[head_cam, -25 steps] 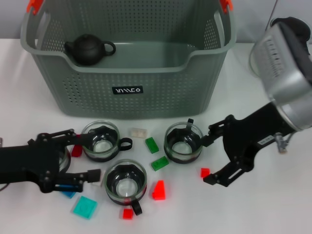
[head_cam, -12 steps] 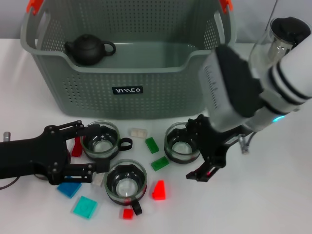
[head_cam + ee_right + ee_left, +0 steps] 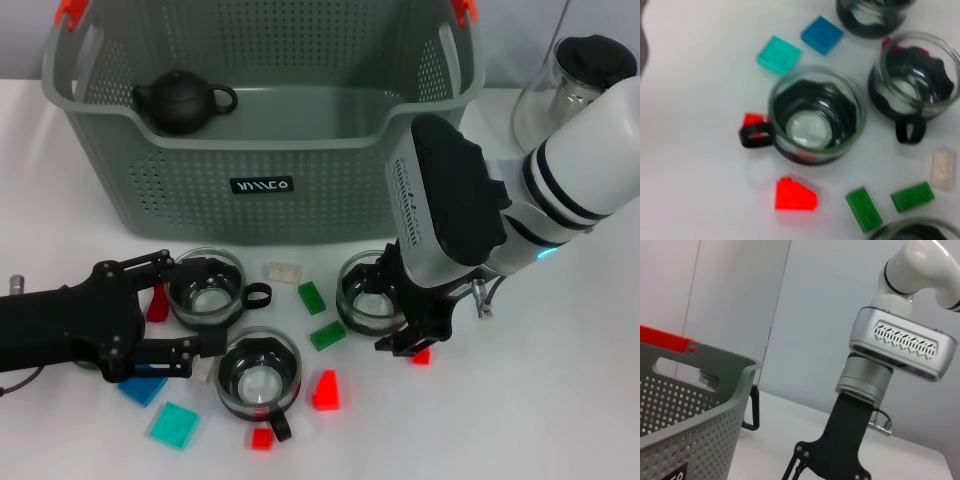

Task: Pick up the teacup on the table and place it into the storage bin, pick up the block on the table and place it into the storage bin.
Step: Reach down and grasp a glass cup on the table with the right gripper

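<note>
Teacups [image 3: 259,371] and blocks [image 3: 325,390] lie before the storage bin [image 3: 262,186] (teapot [image 3: 182,101] inside, back left)

Your right pincer [image 3: 405,335] swung in from table's right, now down beside right teacup [image 3: 374,292], over small red block [image 3: 421,355]. Left pincer [image 3: 200,305] slid forward, fingers now open well above left teacup [image 3: 206,290].

Head camera is looking forward and down toward the storage bin [image 3: 270,150], taking in the whole table in front of it. Left wrist camera is sitting low beside the bin [image 3: 685,410], facing sideways, about level. Right wrist camera is looking down close on the front teacup [image 3: 812,117], shared with the head view [image 3: 258,370].
</note>
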Robot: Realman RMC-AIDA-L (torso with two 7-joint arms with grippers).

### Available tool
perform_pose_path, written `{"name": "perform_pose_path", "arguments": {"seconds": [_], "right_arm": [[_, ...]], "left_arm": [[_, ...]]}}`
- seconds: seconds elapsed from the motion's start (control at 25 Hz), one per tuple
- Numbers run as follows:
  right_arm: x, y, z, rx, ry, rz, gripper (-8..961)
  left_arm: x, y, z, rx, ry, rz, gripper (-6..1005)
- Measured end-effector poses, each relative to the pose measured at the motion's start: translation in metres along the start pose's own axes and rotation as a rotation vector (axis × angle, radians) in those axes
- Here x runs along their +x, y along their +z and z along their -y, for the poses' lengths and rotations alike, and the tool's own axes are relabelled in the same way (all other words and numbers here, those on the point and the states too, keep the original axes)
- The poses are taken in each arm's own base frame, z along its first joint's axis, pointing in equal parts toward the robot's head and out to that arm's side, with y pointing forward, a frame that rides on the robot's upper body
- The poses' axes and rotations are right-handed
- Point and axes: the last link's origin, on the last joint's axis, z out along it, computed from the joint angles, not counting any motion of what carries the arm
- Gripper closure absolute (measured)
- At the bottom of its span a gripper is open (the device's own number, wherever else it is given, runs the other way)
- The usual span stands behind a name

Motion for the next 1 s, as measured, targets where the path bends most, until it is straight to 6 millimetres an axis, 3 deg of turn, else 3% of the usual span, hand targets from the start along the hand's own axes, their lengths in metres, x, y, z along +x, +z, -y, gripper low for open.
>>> {"name": "perform_pose_path", "arguments": {"seconds": [0.12, 0.32, 1.0], "right_arm": [[0.004, 0.005, 0.002, 0.005, 0.014, -0.014, 258], [0.009, 0.014, 0.005, 0.004, 0.044, -0.022, 252], [0.008, 0.022, 0.002, 0.001, 0.034, -0.025, 400]], "left_arm": [[0.0, 0.0, 0.0, -0.002, -0.001, -0.001, 79], [0.0, 0.0, -0.001, -0.002, -0.003, -0.001, 79], [0.0, 0.0, 0.0, 0.002, -0.007, -0.003, 80]]}}
